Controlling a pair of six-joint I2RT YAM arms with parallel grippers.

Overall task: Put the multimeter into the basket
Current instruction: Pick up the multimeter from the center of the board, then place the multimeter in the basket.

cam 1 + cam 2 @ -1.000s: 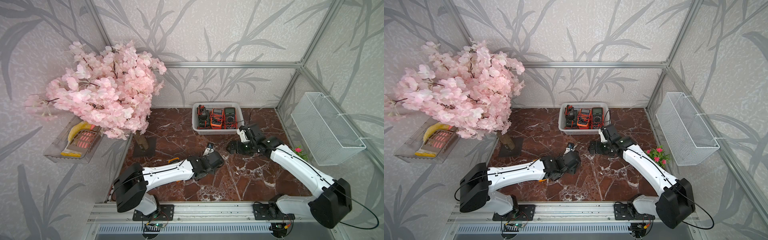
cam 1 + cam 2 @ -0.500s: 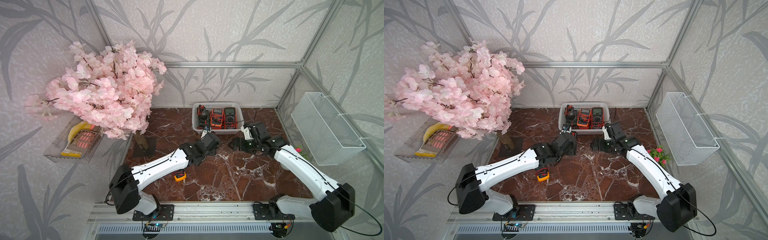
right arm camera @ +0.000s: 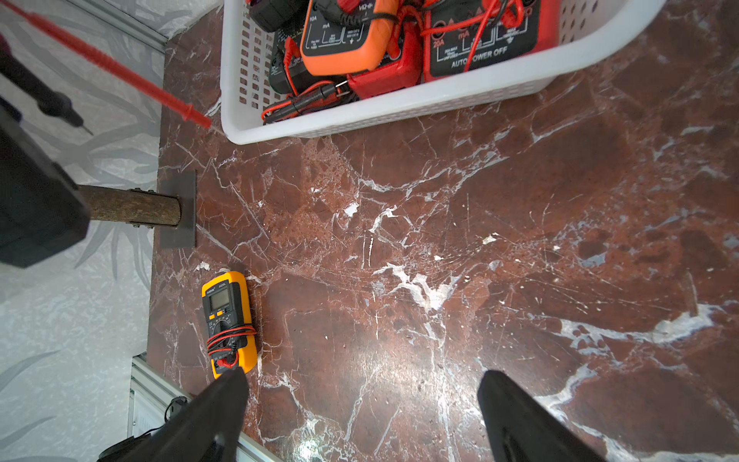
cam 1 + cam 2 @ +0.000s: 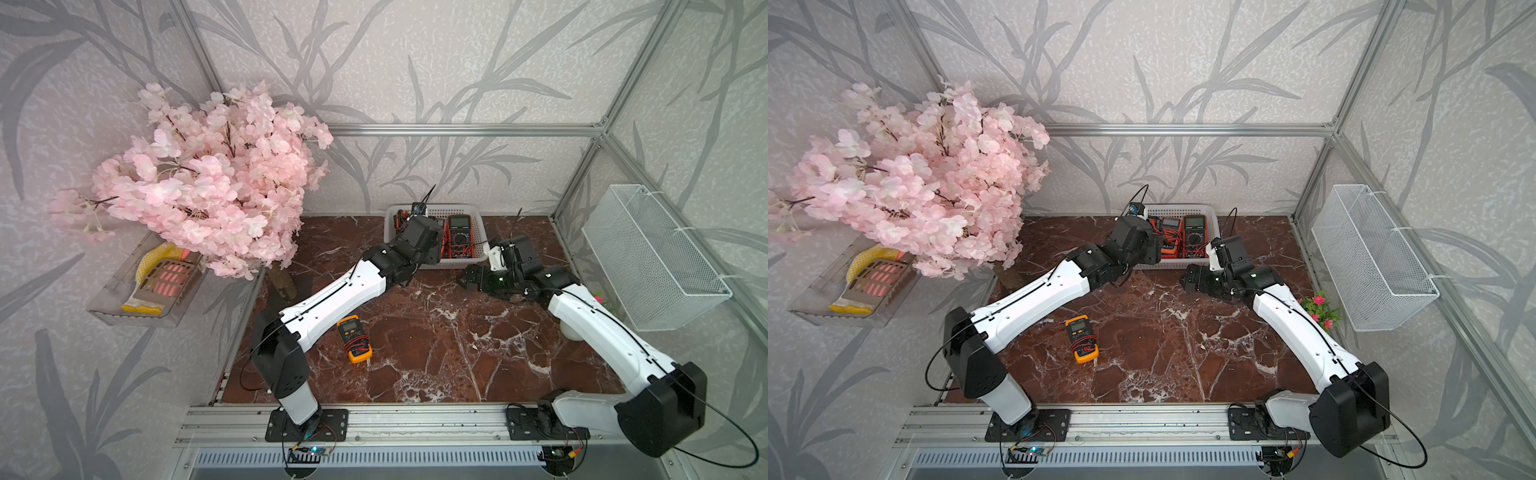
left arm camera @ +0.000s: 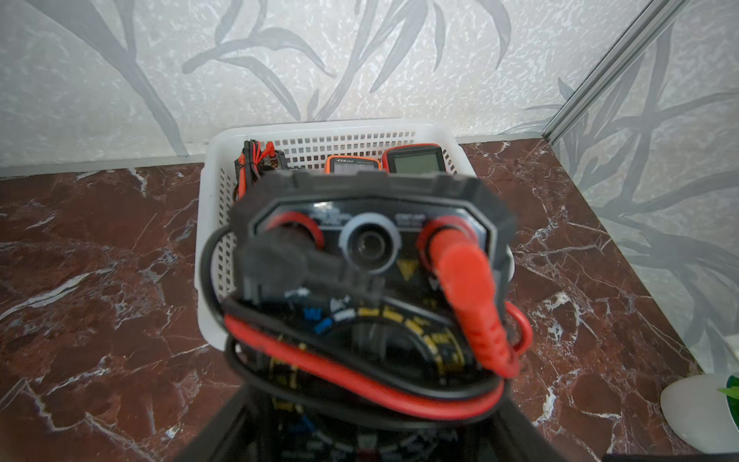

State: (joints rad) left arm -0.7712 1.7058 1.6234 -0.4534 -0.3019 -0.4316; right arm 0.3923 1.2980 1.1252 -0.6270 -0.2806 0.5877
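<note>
Holding the black meter (image 5: 368, 248) tight in my left gripper (image 4: 422, 241), I had it up in the air at the near edge of the basket (image 5: 320, 126). It was not inside yet. I judged this trip nearly done: go a bit farther, lower it, let go. My right gripper (image 3: 362, 378) was wide open and empty, above the bench (image 4: 436, 340) just beside the basket. One yellow meter (image 4: 354, 338) lay flat on the bench, well apart from the basket, wires wrapped round it. That one was left to do, I thought. In the basket I counted an orange meter (image 3: 344, 36), a red meter (image 3: 484, 40) and a dark meter (image 5: 260, 164), so three or more; wires hid the rest. There were two grippers, one low basket, and one wire basket (image 4: 652, 266) on the wall.
</note>
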